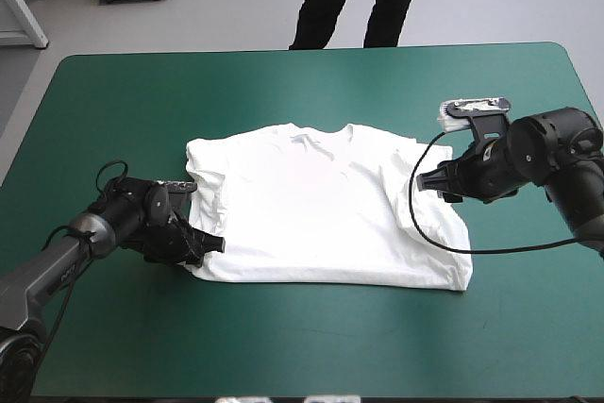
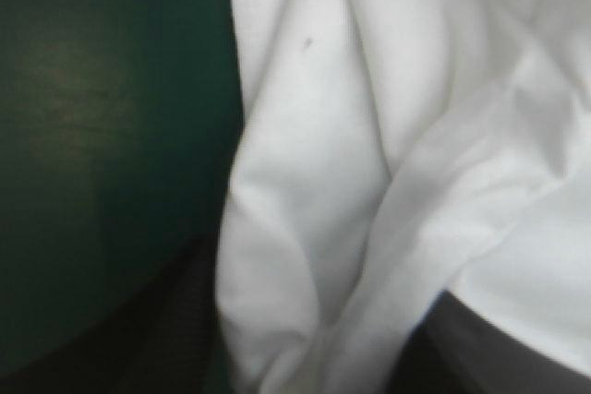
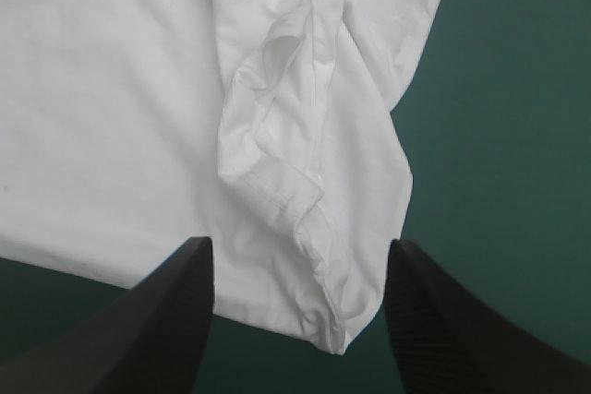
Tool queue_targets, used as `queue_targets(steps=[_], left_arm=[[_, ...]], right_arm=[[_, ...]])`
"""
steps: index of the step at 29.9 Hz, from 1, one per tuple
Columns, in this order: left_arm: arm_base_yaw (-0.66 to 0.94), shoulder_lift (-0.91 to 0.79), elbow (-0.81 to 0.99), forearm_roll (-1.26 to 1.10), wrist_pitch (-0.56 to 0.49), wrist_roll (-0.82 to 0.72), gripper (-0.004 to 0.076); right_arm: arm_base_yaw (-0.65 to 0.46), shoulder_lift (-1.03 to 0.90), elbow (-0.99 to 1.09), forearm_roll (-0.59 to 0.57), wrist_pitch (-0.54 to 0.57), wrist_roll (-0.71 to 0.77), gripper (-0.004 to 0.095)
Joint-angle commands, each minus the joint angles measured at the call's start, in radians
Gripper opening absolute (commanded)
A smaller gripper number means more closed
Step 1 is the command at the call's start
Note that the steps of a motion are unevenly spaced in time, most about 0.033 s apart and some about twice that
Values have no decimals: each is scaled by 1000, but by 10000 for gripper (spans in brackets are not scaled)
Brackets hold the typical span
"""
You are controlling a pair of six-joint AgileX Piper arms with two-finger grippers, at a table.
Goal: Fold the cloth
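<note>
The T-shirt lay flat mid-table; I pinched nothing.
From above, my left gripper sat at its near-left corner and my right gripper at its right edge. Left wrist: fingers spread, cloth bunched between. Right wrist: fingers apart well above the rumpled sleeve; closing there would, I judged, catch only air.

table: teal-green cover | on it: white T-shirt, spread flat, centre
</note>
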Motion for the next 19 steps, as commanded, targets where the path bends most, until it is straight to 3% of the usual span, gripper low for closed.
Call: queue_targets(steps=[1, 6, 15, 19], left_arm=[[-1, -7, 8, -16, -14, -8, 239], [-1, -7, 49, -16, -12, -8, -2], [-1, -7, 52, -16, -19, -8, -8], [-1, -7, 52, -16, -16, -8, -8]], right_arm=[[1, -30, -30, -3, -4, -1, 513], [1, -36, -30, -3, 29, 10, 513], [1, -77, 119, 5, 17, 65, 515], [1, -77, 238, 22, -57, 84, 521]])
